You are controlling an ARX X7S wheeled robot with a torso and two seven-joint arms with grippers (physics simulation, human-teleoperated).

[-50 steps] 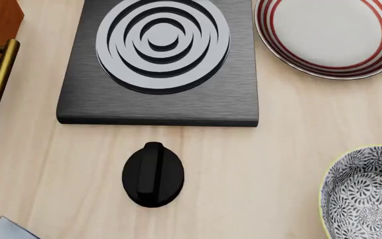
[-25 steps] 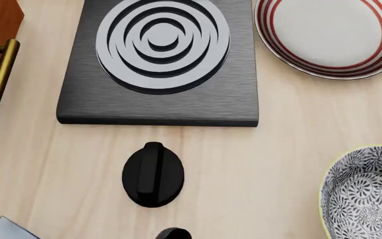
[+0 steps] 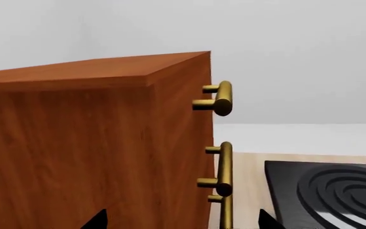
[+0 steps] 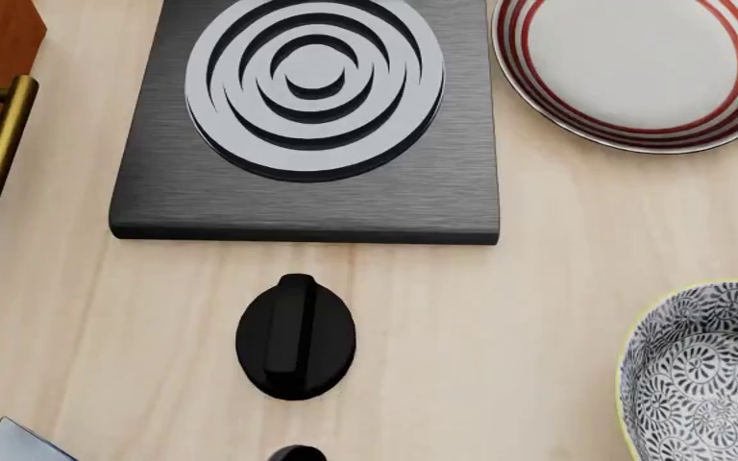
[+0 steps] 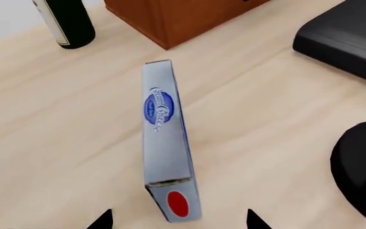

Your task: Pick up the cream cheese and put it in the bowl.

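**Approach phase: right gripper above cream cheese, no grasp yet**

Cream cheese (image 5: 164, 143) lies flat on the pale wooden worktop (image 5: 55, 119), long axis running away from the right wrist camera, red-circle end nearest it. In the head view only a grey corner of the box (image 4: 11, 442) shows at the bottom-left edge. Right gripper (image 5: 177, 222): two dark fingertips visible, spread wider than the box, one on each side of its near end, holding nothing. Left gripper (image 3: 179, 219): tips spread apart, empty, facing the wooden cabinet (image 3: 94, 143) with brass handles (image 3: 224, 174).

Bowl (image 4: 709, 375) sits at the head view's right edge, well apart from the box; stove knob (image 4: 295, 336) and burner plate (image 4: 305, 125) lie between; red-striped plate (image 4: 638, 67) beyond. Dark bottle (image 5: 68, 21) stands past the box.

Step in hand, as judged: pre-grasp alignment. Next move calls for lowering the fingertips along the box's long sides, then closing.

Change from earlier head frames: a dark rounded part (image 4: 296, 453) at the bottom edge, absent a second ago, larger half a second ago, now smaller and shifted left. Objects unmoved.
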